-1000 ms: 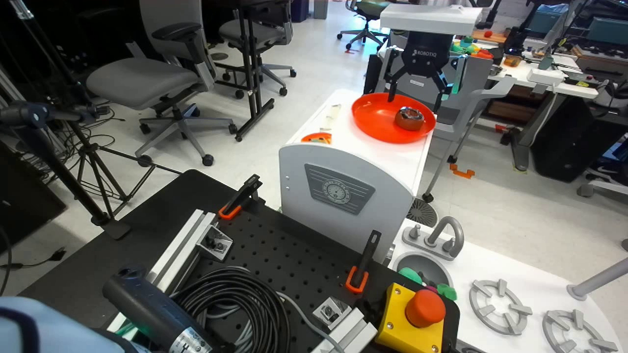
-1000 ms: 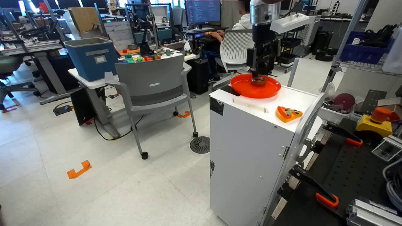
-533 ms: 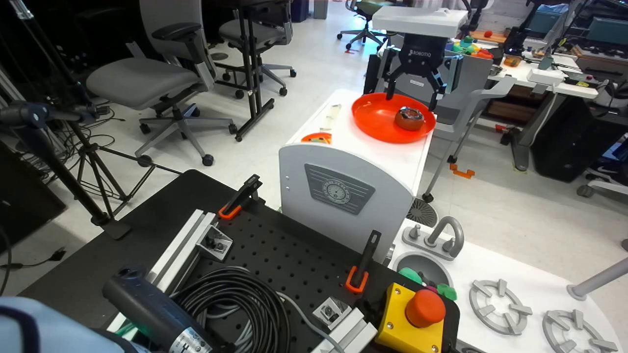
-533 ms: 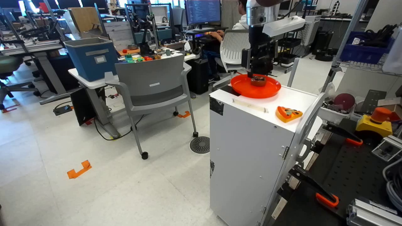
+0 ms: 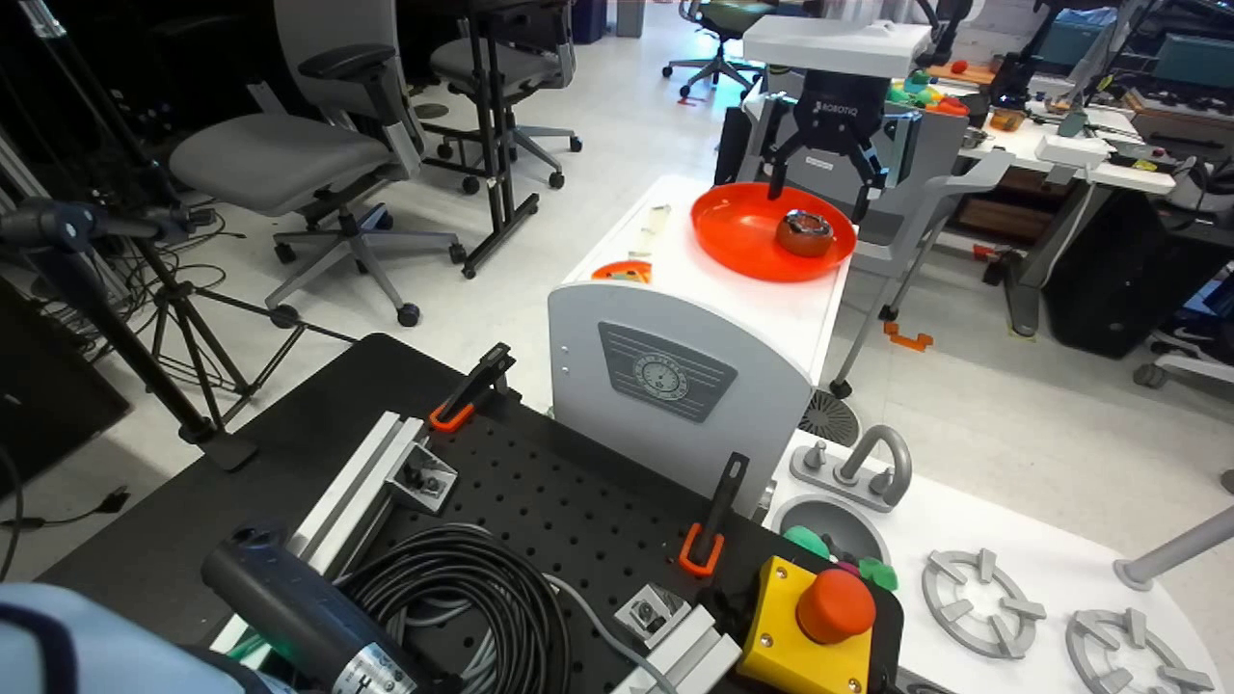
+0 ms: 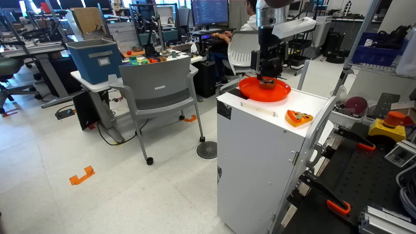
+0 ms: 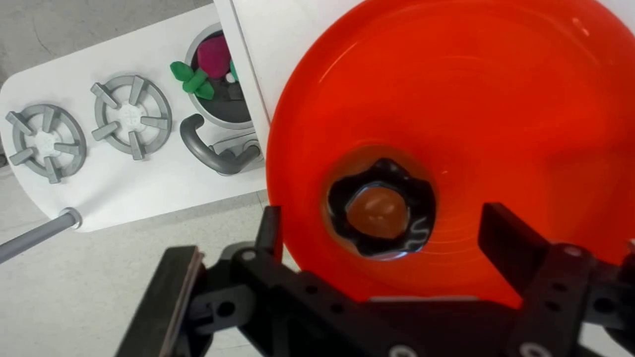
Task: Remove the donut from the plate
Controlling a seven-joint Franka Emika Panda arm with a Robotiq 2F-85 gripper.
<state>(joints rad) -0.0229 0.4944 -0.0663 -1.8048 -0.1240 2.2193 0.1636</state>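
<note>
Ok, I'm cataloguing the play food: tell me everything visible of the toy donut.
The toy donut is round and brown, topped with glossy, wavy black icing around a brown middle; it looks plastic. It lies flat, icing up, off-center in the orange-red plate. Only the plate visibly touches it; the open gripper does not.

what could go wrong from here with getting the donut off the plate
The toy donut sits off-centre, so the open gripper might snag the raised rim of the orange-red plate when lowered. In the wrist view, floor shows right past that rim, so the plate seems near the edge of the white cabinet; a knock could send it over. The donut's glossy, rounded surface might also slip as the grip closes.
</note>
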